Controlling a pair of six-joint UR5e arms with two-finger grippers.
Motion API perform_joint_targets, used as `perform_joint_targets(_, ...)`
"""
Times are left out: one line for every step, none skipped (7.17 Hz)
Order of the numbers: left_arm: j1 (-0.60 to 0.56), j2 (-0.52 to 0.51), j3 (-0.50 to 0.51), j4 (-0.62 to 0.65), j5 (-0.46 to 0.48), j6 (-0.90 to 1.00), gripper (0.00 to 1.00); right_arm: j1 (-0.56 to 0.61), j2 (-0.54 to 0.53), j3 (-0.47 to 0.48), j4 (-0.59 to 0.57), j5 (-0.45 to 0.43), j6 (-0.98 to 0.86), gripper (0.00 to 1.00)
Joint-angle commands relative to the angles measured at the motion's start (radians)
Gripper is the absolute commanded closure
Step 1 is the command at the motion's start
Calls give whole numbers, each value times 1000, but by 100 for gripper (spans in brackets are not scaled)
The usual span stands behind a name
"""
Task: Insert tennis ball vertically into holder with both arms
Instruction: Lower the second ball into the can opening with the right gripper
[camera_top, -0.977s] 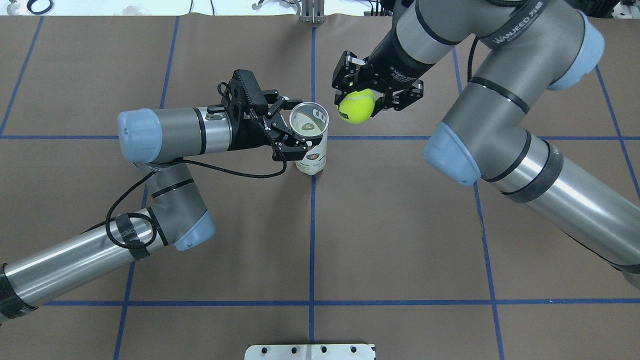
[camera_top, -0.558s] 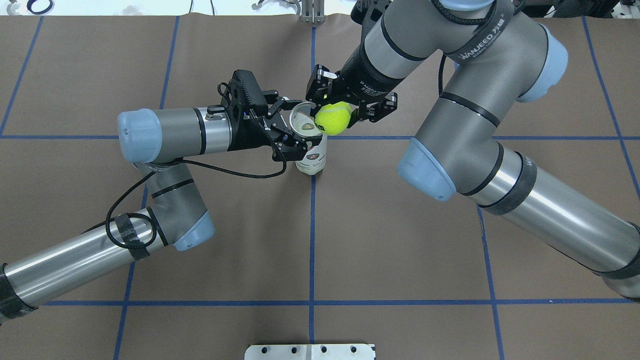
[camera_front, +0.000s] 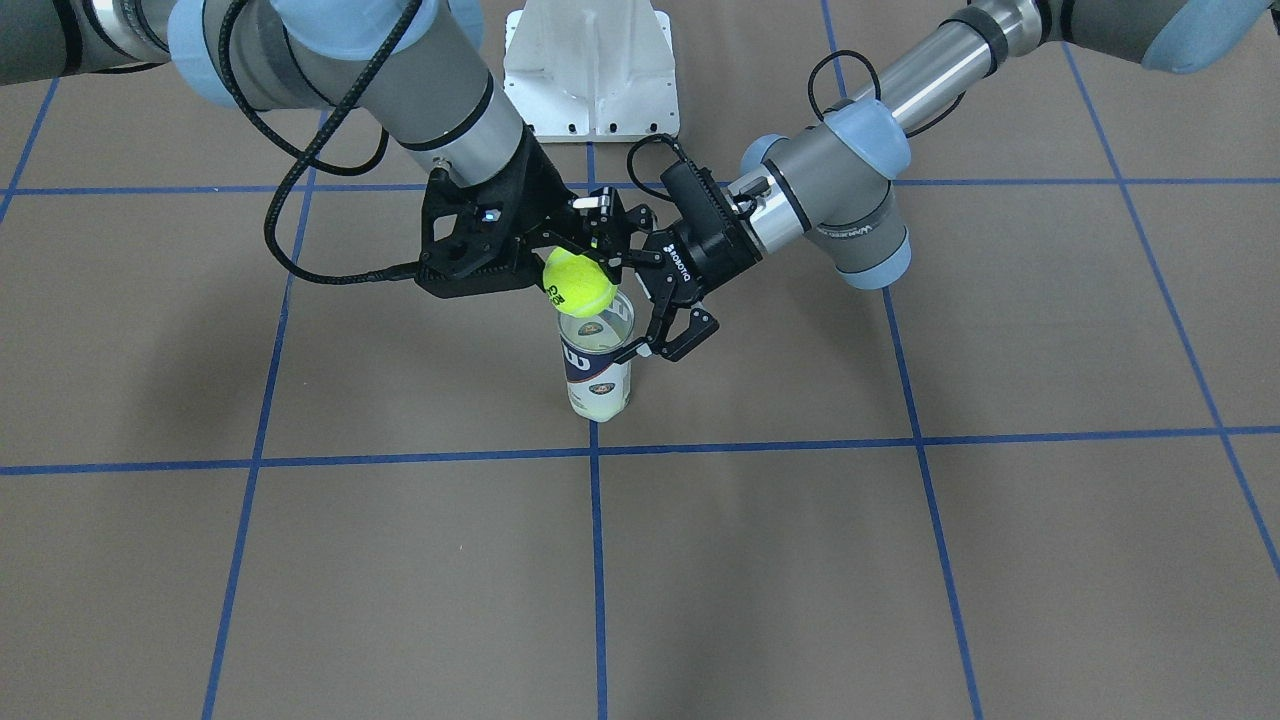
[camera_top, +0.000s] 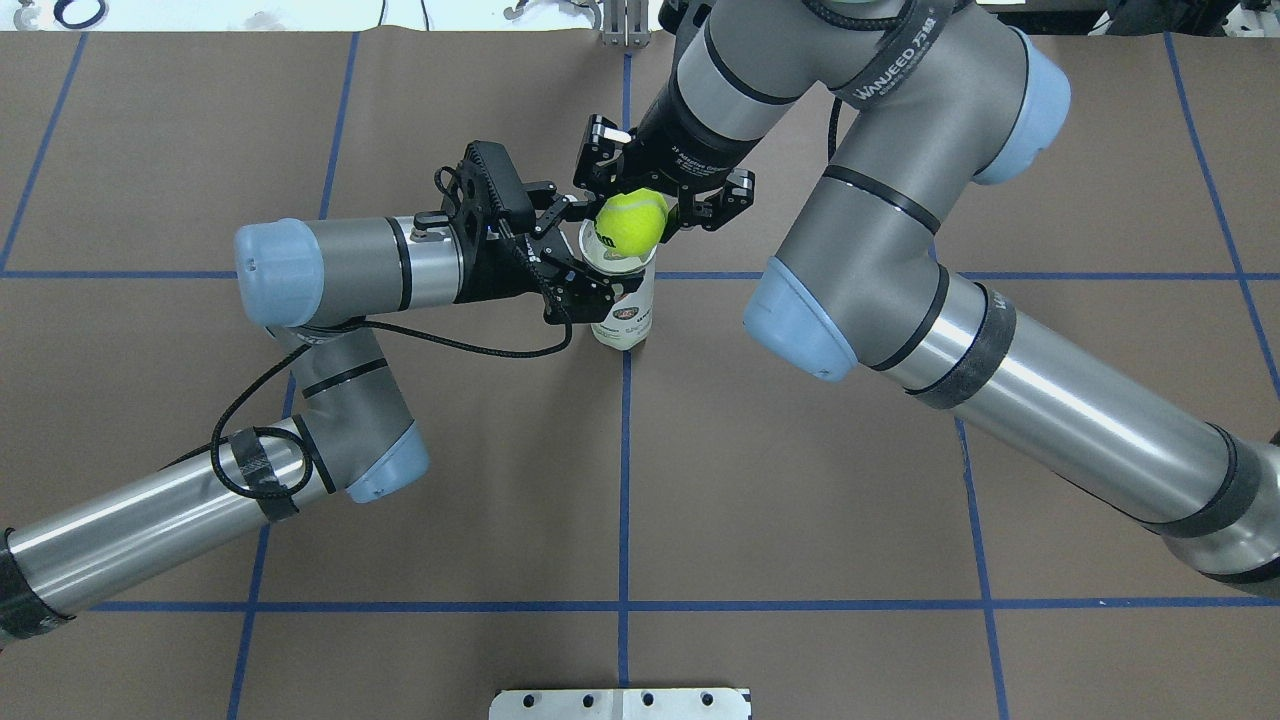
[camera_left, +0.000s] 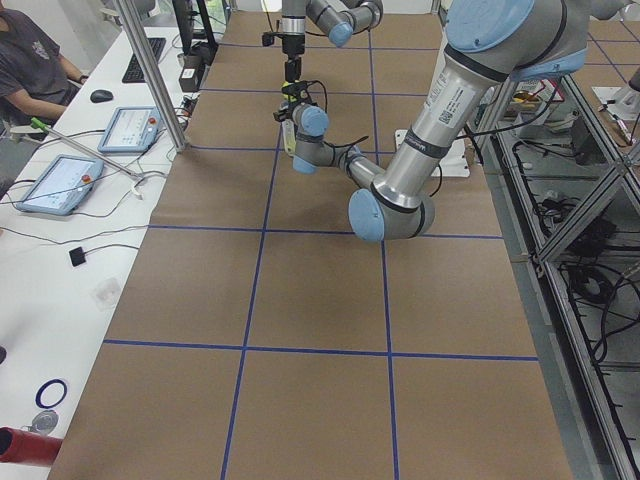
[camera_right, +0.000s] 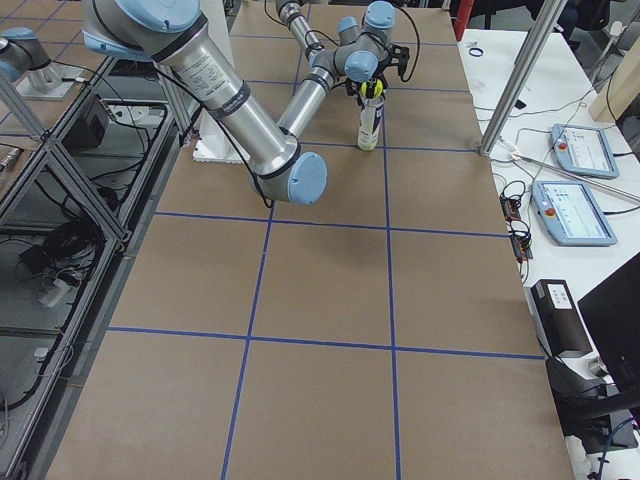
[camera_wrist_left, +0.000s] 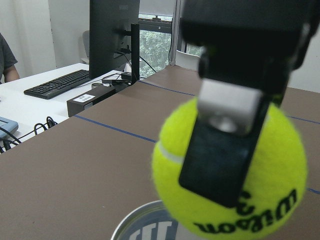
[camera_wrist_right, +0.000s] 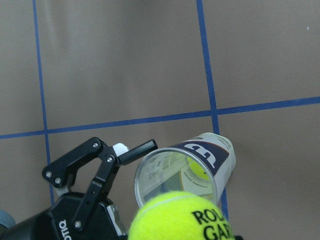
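Between the right jaws: tennis ball (camera_top: 631, 222), above holder (camera_top: 622, 310) (upright).

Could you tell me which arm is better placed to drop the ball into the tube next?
The right: the right gripper holds the tennis ball just above the open mouth of the holder, while the left gripper is open around the holder.

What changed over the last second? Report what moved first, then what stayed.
The right gripper, shut on the tennis ball, carried it toward the robot's left, from beside the holder to just above its open mouth. No grip changed. The left gripper stayed open around the holder, which stands upright on the same spot.
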Motion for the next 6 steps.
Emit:
perform_joint_targets(0,-1,1,0,0,0,2,-1,4,-11,11,-8,1,100)
perform_joint_targets(0,1,1,0,0,-2,2,-5,4,-19,21,-12,1,100)
perform_joint_targets(0,-1,1,0,0,0,2,-9,4,-22,22,-12,0,100)
perform_joint_targets(0,-1,1,0,0,0,2,-9,7,-25,23,-12,1,100)
perform_joint_targets(0,-1,1,0,0,0,2,-9,9,-25,22,-12,1,100)
perform_joint_targets(0,1,1,0,0,0,2,-10,9,-26,22,-12,1,93)
